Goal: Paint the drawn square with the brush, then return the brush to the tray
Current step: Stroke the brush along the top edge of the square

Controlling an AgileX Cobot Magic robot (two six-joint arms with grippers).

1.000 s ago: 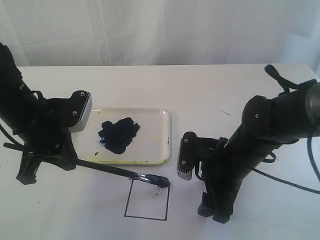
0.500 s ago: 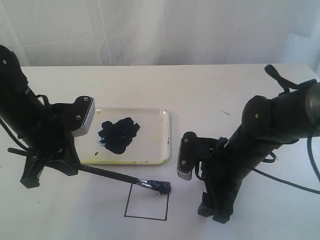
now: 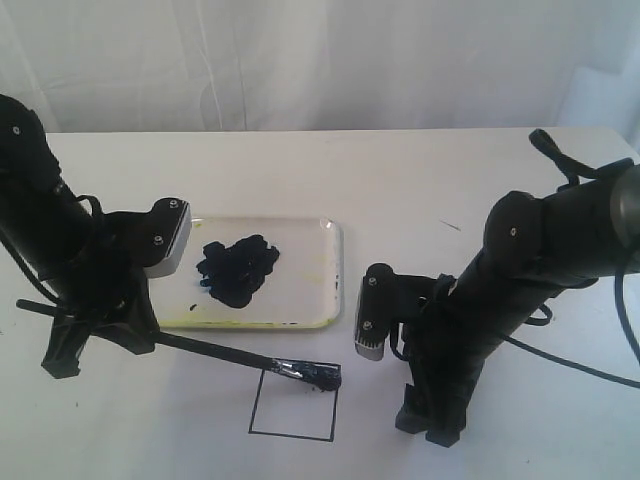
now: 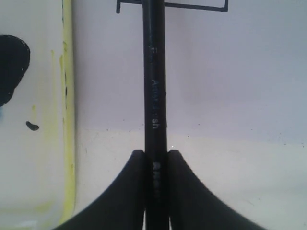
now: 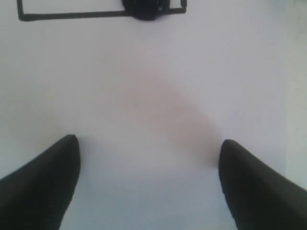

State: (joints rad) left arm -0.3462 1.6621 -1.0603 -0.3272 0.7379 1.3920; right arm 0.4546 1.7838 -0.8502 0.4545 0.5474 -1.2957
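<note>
My left gripper (image 4: 156, 155) is shut on the black handle of the brush (image 4: 154, 81). In the exterior view the brush (image 3: 230, 355) slants from that gripper (image 3: 135, 335) toward the drawn square (image 3: 292, 402), and its black tip rests on the square's top right corner. The square's inside is white apart from that daub. The yellowish tray (image 3: 318, 275) with its black paint blot lies just behind the square. To the right of the square my right gripper (image 5: 148, 146) stands open with nothing between its fingers; it sees one edge of the square (image 5: 72, 15) and the black brush tip.
The right arm (image 3: 480, 320) stands close to the right of the square, its wrist camera beside the tray's right end. A white curtain hangs behind the table. The tray's yellow-stained rim (image 4: 68, 96) runs beside the brush in the left wrist view.
The brush tip has slid a little right and down onto the square's top right corner. The left arm shifted slightly with it. The right arm has not moved.
</note>
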